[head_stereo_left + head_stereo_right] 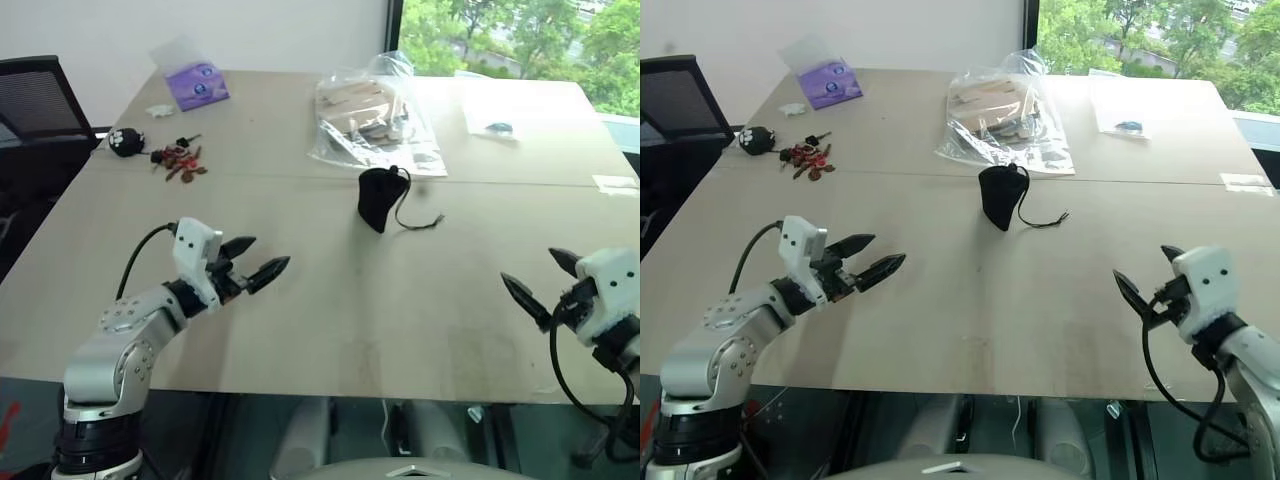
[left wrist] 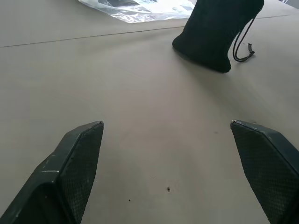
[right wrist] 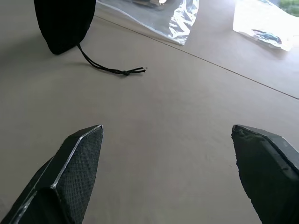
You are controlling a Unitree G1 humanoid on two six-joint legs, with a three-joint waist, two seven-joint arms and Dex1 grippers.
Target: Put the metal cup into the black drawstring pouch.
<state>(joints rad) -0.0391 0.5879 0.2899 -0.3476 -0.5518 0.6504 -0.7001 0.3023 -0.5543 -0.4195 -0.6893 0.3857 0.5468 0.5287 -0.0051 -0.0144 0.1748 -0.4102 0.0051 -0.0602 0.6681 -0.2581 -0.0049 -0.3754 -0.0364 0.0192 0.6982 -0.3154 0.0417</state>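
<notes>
Nearest to us, both grippers are hovering low over the near edge of the table (image 1: 330,330), well apart from each other. Left gripper (image 1: 252,268): fingers spread wide, gripping nothing, pointing forward and slightly inward toward the middle of the table. Right gripper (image 1: 540,282): fingers likewise gaping wide and empty, pointing roughly forward and a little downward.

Black drawstring pouch (image 1: 382,197): we are seeing it standing bulged near the table's centre, just in front of the seam, its cord (image 3: 110,69) trailing loose onto the surface toward the right gripper's side. Metal cup: we are not finding it on the open table; we are judging it to be already inside the pouch, since the fabric is holding a rounded, filled shape.

Also listed: clear plastic bag (image 1: 375,115) just behind the pouch, purple packet (image 1: 196,84), small plush toy (image 1: 126,141), keys (image 1: 178,160).

Risks we are noting: the pouch is standing unsupported and could be tipping over, letting the cup roll out of a mouth we cannot confirm is drawn closed; a finger could be snagging the loose cord and dragging the pouch.
</notes>
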